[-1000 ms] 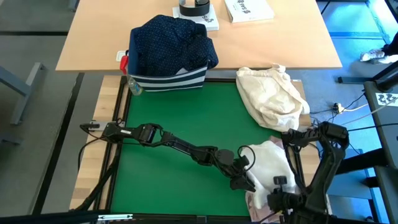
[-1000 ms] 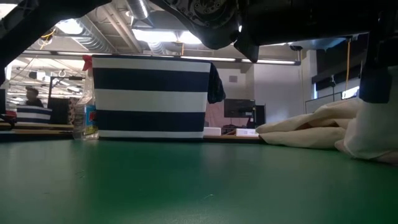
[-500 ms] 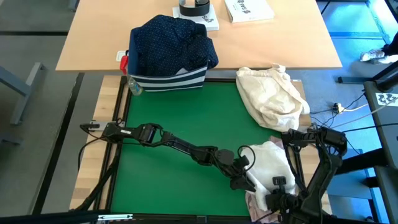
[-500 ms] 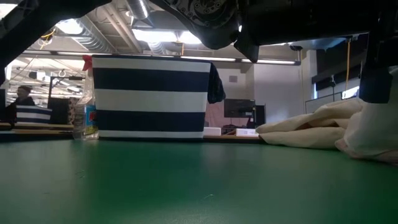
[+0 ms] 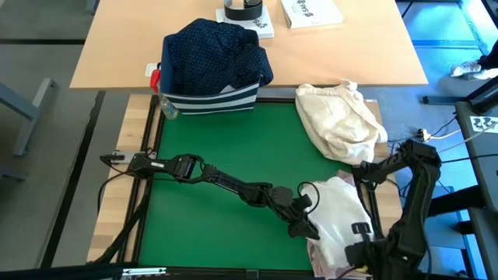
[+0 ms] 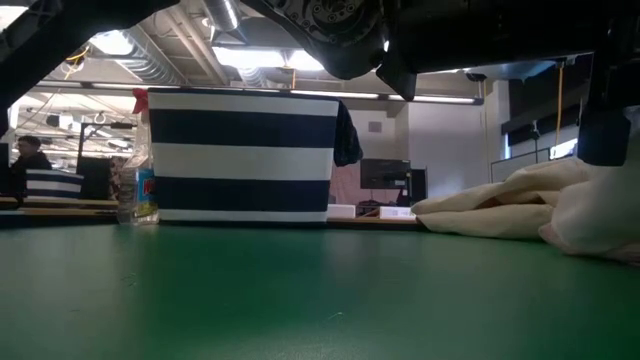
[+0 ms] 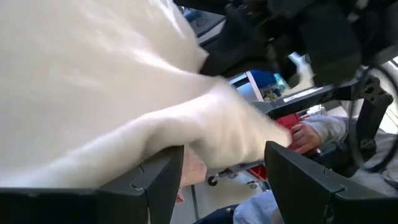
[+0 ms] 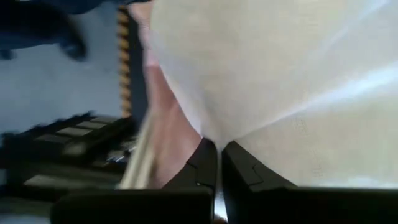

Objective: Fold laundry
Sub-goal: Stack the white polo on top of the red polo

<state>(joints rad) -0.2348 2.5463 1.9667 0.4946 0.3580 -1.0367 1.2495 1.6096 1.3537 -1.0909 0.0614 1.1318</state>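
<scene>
The white shirt (image 5: 338, 210) lies crumpled at the green mat's near right corner, on top of a pale pink top (image 5: 320, 261) that peeks out beneath it. My left gripper (image 5: 310, 228) reaches level from the left and stands open at the shirt's left edge (image 7: 124, 93). My right gripper (image 5: 356, 243) points steeply down over the shirt's near right part and is shut on it. A navy white-dotted shirt (image 5: 216, 48) fills the striped bin (image 5: 210, 101) at the far edge. My left gripper is open with the shirt's left edge between its fingers; the cloth (image 7: 205, 134) lies against one finger (image 7: 163, 177). It comes in level from the table's left. My right gripper pinches a bit of the white shirt's cloth (image 8: 214, 132) between its two fingertips, from above, pointing down. One layer or several, I cannot tell. The pink top (image 8: 168, 140) shows just beside the pinch.
A cream-beige cloth bundle (image 5: 340, 118) lies at the mat's far right. A plastic bottle (image 6: 133, 190) stands left of the bin. Books and a tape roll (image 5: 243, 9) sit on the wooden table behind. The mat's left half (image 5: 202, 140) is bare.
My right gripper has risen over the shirt's near right part and tipped more steeply down, its elbow swinging up. The cloth under it has been drawn up a little with it. The shirt's left edge at my left gripper has stayed put.
</scene>
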